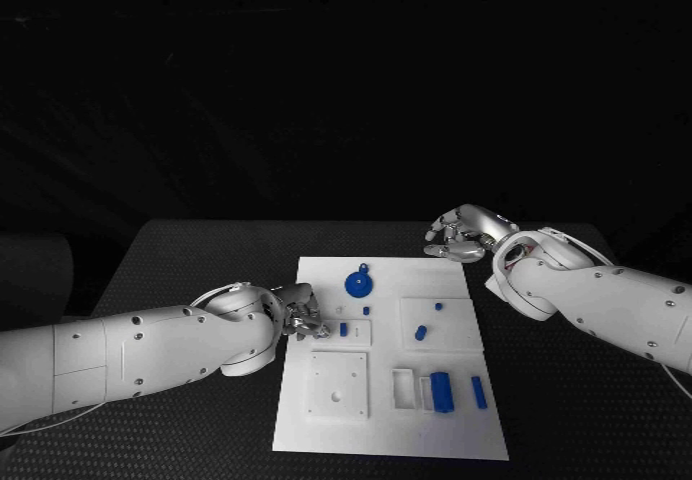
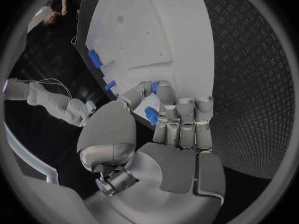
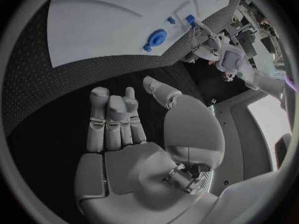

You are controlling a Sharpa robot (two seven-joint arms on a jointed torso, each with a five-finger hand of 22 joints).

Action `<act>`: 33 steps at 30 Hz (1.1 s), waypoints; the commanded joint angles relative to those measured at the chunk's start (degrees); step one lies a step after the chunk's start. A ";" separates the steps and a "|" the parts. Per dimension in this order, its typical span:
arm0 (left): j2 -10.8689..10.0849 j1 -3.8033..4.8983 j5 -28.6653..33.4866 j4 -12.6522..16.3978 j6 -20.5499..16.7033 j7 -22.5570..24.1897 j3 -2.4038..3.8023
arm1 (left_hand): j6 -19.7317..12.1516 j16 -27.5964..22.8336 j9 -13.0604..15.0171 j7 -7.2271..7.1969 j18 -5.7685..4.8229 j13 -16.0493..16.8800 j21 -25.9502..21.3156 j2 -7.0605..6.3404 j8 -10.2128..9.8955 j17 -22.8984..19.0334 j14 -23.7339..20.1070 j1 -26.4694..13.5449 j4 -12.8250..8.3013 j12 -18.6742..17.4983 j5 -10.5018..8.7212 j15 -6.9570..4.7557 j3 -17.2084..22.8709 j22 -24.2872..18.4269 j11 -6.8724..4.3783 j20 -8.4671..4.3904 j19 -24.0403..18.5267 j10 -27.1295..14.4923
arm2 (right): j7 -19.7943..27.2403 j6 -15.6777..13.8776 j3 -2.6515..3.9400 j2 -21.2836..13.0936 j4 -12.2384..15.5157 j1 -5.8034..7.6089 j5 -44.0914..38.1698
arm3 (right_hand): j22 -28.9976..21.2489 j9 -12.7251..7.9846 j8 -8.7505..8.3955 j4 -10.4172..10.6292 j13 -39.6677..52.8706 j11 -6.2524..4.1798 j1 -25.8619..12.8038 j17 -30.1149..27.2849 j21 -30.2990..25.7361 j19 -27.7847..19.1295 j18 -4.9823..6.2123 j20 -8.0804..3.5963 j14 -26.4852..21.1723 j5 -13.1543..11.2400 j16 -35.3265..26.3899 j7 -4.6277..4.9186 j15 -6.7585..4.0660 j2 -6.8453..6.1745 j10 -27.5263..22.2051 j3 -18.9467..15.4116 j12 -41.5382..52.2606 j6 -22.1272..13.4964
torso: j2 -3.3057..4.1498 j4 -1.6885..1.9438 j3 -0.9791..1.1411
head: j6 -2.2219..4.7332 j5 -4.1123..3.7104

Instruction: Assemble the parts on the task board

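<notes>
The white task board (image 1: 325, 440) lies in the middle of the table. My left hand (image 1: 303, 316) is at the board's left edge, fingers curled in; in the left wrist view a small grey part (image 2: 151, 115) sits pinched between its thumb and fingers (image 2: 181, 112). A short blue piece (image 1: 343, 327) stands on the board just beside that hand. My right hand (image 1: 464, 235) hovers past the board's far right corner and holds nothing (image 3: 124, 134). A round blue part (image 1: 359, 283) lies near the board's far end, also in the right wrist view as the round blue part (image 3: 156, 37).
More blue pieces are on the board: two small pegs (image 1: 420, 333) (image 1: 438, 305) on the right, a block (image 1: 443, 391) and a slim bar (image 1: 479, 392) near the front right. A raised white square plate (image 1: 336, 385) occupies the front left. Black table (image 1: 188, 260) surrounds the board.
</notes>
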 commanded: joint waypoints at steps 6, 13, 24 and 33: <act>0.65 -0.35 0.99 0.11 0.85 0.92 -0.20 | 3.39 0.01 -0.12 -3.59 1.27 -0.21 -0.41 1.36 0.06 -0.16 4.48 0.55 0.65 0.11 0.07 -5.51 -0.01 0.10 -4.39 -7.52 0.41 1.88 | 0.52 0.57 0.02 0.03 -0.02 -0.04 0.00 | 0.77 -0.05 -0.30 0.03 -0.06 -0.02 -0.54 -0.04 -0.24 -0.04 2.24 -0.21 -0.16 0.23 -0.36 0.46 -0.07 -0.04 -0.55 -0.24 -0.22 0.11 | 0.04 -0.06 0.02 | 0.12 0.03; 0.80 -0.35 1.20 -0.14 0.19 0.87 -0.17 | 3.08 -0.12 -0.10 -3.53 1.26 -0.45 -0.60 2.67 0.11 -0.34 4.38 -0.46 1.85 -0.03 -0.44 -5.57 -0.48 0.13 -4.35 -7.47 0.33 1.75 | 0.55 0.57 0.02 0.02 0.00 -0.05 0.01 | 0.77 -0.05 -0.31 0.02 -0.07 -0.02 -0.54 -0.05 -0.26 -0.04 2.24 -0.21 -0.16 0.26 -0.37 0.46 -0.06 -0.03 -0.55 -0.25 -0.23 0.10 | 0.06 -0.09 0.01 | 0.18 -0.09; 0.92 -0.35 2.20 -0.80 0.14 0.91 -0.14 | 1.66 -0.57 0.96 -3.24 1.39 -1.40 -1.00 3.99 -0.23 -0.90 4.16 -0.32 2.49 -0.53 -7.55 -5.74 -0.14 0.28 -4.13 -7.51 0.23 1.70 | 0.55 0.71 0.02 0.02 0.01 -0.06 0.01 | 0.76 -0.05 -0.31 0.01 -0.08 -0.02 -0.54 -0.05 -0.27 -0.03 2.24 -0.21 -0.16 0.30 -0.38 0.46 -0.06 -0.01 -0.55 -0.26 -0.22 0.10 | 0.06 -0.05 0.00 | 0.08 -0.27; 0.64 -0.33 3.03 -0.70 0.38 0.95 -0.11 | -0.05 -0.89 1.54 -2.72 1.38 -1.96 -1.31 4.61 -1.58 -1.23 3.96 0.00 3.09 -0.94 -10.68 -5.54 0.17 0.36 -3.72 -7.49 0.15 1.55 | 0.52 0.78 0.02 -0.11 0.02 -0.06 0.01 | 0.76 -0.05 -0.32 0.00 -0.08 -0.02 -0.55 -0.05 -0.28 -0.02 2.24 -0.21 -0.15 0.33 -0.39 0.47 -0.06 0.00 -0.55 -0.27 -0.22 0.10 | 0.05 -0.06 -0.01 | -0.09 -0.35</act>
